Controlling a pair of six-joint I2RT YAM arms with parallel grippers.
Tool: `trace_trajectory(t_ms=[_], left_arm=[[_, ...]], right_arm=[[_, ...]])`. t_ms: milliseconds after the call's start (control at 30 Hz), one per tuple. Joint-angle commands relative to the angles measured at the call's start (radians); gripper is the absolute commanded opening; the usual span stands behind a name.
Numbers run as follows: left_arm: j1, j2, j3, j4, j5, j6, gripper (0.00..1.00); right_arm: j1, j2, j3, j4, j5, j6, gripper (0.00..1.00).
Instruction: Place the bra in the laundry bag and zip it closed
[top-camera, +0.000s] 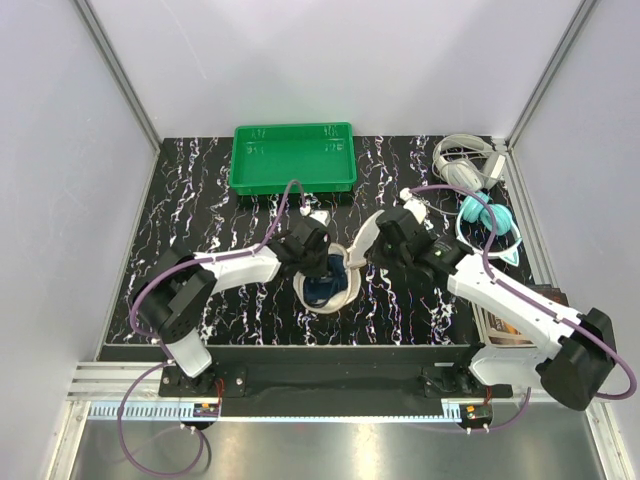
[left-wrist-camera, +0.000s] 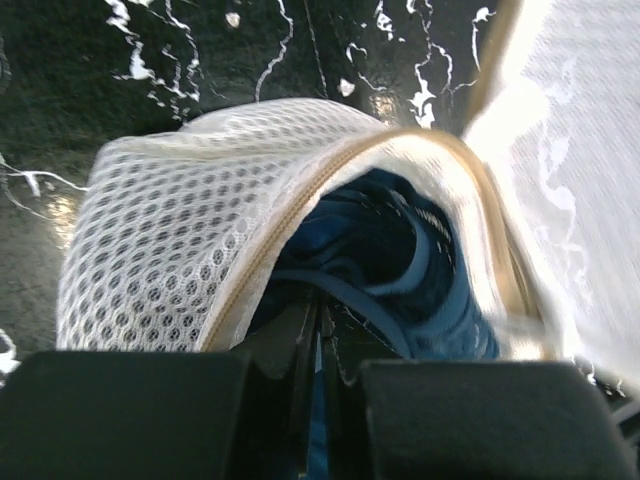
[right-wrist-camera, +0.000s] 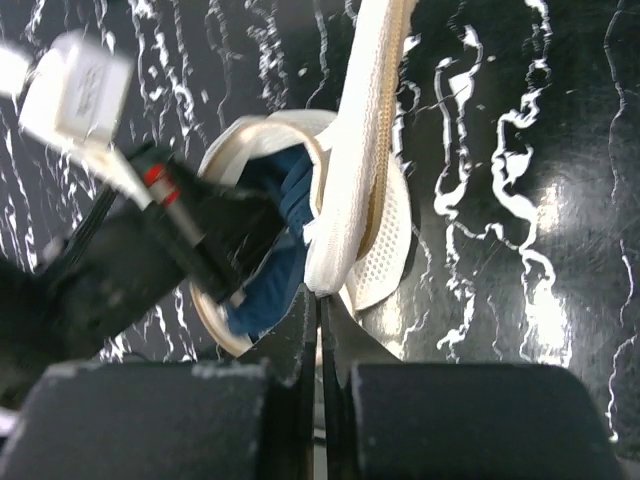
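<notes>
The cream mesh laundry bag lies open at the table's middle, with the dark blue bra bunched inside it. In the left wrist view the mesh wall arches over the bra. My left gripper reaches into the opening, and its jaws are pinched on a strip of the blue fabric. My right gripper is shut on the edge of the bag's lid flap and holds it upright beside the opening. The bra and the left gripper show under that flap.
A green plastic tray stands at the back centre. Teal headphones and a coiled white cable lie at the back right. A flat booklet-like item sits by the right arm's base.
</notes>
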Motion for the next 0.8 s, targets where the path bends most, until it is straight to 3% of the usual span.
trace_trajectory(t_ms=[0,267,467,500,633,767], left_arm=[[0.008,0.011,-0.017,-0.048,-0.099,0.076,0.09],[0.042,0.040,-0.008,-0.079,-0.070,0.176,0.08],[0.042,0.011,0.021,-0.094,-0.027,0.179,0.08],[0.041,-0.006,0.021,-0.097,-0.019,0.174,0.10],[0.033,-0.139,0.032,-0.149,0.008,0.168,0.40],[0.028,-0.340,0.020,-0.157,0.099,0.153,0.55]], right_arm=[[0.059,-0.035,0.089,-0.099,0.113,0.022,0.00],[0.078,-0.068,0.167,-0.186,0.196,-0.137,0.00],[0.087,-0.121,0.139,-0.223,0.202,-0.156,0.00],[0.087,-0.121,0.142,-0.226,0.201,-0.163,0.00],[0.088,-0.110,0.165,-0.264,0.178,-0.188,0.00],[0.088,-0.110,0.190,-0.281,0.166,-0.200,0.00]])
